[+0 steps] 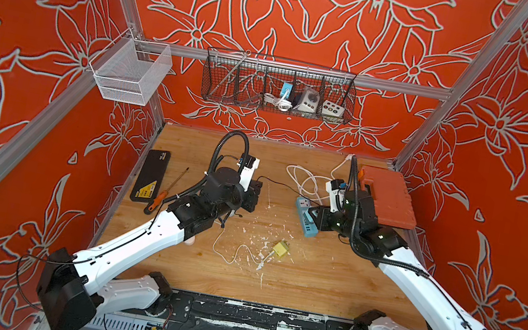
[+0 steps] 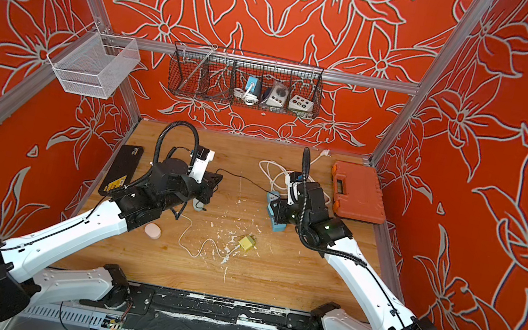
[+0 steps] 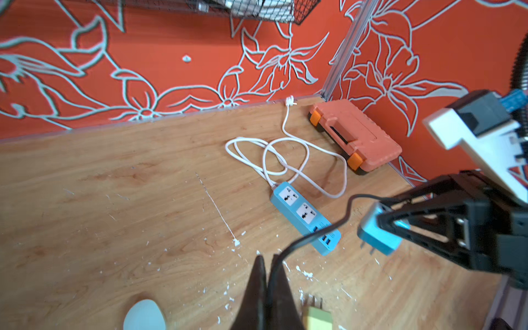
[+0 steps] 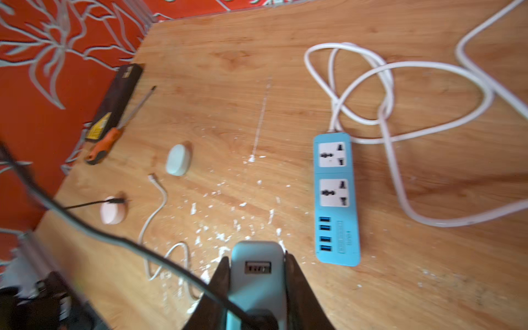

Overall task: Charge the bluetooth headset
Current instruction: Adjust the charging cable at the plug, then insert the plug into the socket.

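Observation:
A pink headset case lies on the wooden table, and the plug end of a black cable hangs free, away from it. My left gripper is shut on that black cable, well above the table. The cable runs on to a blue charger adapter. My right gripper is shut on the adapter and holds it beside the blue power strip. One USB port on the adapter is free. In a top view the pink case lies by the left forearm.
A white case and a yellow adapter with a thin white cable lie mid-table among white flakes. An orange toolbox stands back right. A black slab and a screwdriver lie at the left. A wire basket hangs on the back wall.

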`<state>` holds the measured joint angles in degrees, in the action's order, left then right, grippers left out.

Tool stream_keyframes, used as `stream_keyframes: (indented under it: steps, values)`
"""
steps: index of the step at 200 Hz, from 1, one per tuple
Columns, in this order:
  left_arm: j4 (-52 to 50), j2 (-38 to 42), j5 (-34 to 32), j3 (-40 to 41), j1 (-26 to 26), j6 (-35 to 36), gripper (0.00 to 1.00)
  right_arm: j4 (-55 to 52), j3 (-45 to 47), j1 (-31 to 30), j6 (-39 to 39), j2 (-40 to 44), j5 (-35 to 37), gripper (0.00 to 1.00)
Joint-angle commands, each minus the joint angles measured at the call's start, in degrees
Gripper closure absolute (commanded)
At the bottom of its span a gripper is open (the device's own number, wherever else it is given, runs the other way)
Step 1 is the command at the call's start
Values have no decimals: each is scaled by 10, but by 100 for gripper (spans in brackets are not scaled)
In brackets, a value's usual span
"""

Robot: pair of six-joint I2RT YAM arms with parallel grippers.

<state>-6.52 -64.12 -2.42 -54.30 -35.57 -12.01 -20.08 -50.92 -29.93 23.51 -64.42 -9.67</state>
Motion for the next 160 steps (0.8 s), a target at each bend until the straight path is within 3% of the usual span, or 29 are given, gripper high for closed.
stream_keyframes:
  steps: [1, 39, 160]
  values:
    - [-38, -2, 27, -14, 3, -18, 96, 56, 11, -2, -25, -14, 105, 84]
    - [-57, -22, 51, -28, 3, -30, 95, 92, 23, -3, -39, -44, 155, 85]
    - [-84, -92, 80, -77, 22, -58, 93, 216, 17, -3, -80, -168, 165, 85]
